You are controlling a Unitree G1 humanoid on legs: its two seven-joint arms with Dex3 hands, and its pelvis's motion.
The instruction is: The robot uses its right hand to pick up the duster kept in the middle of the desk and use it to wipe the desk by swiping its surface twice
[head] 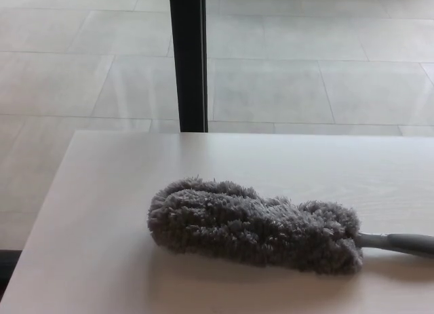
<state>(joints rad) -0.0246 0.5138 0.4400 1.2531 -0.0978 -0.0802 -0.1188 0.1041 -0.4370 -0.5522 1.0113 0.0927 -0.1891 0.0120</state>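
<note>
Pickup step not begun: duster (254,222) flat on desk (102,212), handle (400,243) pointing right, neither hand in view, grip unknowable; next, right-hand reach for handle before 2 swipes.

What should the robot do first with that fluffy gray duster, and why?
Probably bring its right hand in toward the duster's handle. The duster lies flat on the desk, untouched, and neither hand shows yet. The handle sticks out to the right, on the right arm's side.
</note>
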